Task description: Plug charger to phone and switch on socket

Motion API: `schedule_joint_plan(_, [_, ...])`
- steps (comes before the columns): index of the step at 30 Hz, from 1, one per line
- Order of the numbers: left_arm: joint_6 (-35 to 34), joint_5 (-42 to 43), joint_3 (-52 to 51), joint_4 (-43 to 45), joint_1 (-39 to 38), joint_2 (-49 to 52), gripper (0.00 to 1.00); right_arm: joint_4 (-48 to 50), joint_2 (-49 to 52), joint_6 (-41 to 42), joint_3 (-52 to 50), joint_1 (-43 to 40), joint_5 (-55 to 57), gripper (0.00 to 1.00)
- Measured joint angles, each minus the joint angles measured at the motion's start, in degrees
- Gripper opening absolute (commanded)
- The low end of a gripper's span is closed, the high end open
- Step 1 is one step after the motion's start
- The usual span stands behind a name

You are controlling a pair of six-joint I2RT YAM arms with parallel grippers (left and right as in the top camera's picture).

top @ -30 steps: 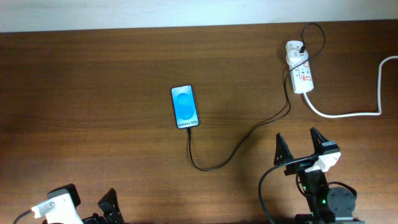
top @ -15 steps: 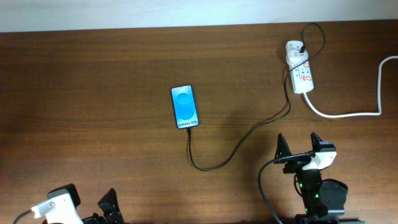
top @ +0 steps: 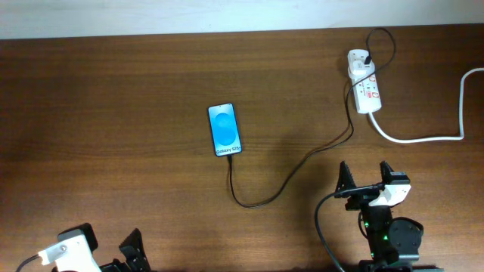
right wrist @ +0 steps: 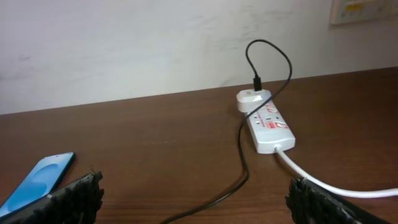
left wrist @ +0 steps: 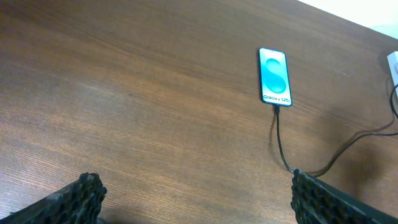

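**Condition.** The phone [top: 224, 129] lies flat on the table [top: 113, 113], screen up and lit blue. The charger [left wrist: 278, 134] meets the phone's lower edge. In the left wrist view its tip appears seated in the port, though the joint is too small to confirm. From there the cable loops toward the robot, then runs off to the phone's right and away to the socket [top: 364, 81]. The socket lies well apart from the phone, to its right and nearer the wall, and the cable ends in a white adapter [top: 358, 59] at its far end. A thick white cord [top: 423, 139] leaves the socket's near end, farther right again.

**Grippers.** The right gripper [top: 364, 175] hovers to the phone's right and nearer the robot, fingers spread wide and holding nothing. The left gripper [left wrist: 193, 190] sits high and to the phone's left, likewise spread wide and empty. Neither touches a task item.

**Step in hand.** By my judgement the plugging step is done or nearly so, which leaves the socket switch. Whether it is already on cannot be read.

**Next move.** The right arm is the better placed. It would need to reach away from the robot to the socket and press the switch with one fingertip — clear of the cable loop at the adapter, and without shoving the strip.
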Motion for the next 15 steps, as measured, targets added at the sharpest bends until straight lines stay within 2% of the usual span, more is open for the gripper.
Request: schedule_joint_plan(15, [0.0,0.0,0.0,0.0,0.0,0.0,0.99,-0.04,0.0,-3.3,0.0,-0.07,0.42,0.99])
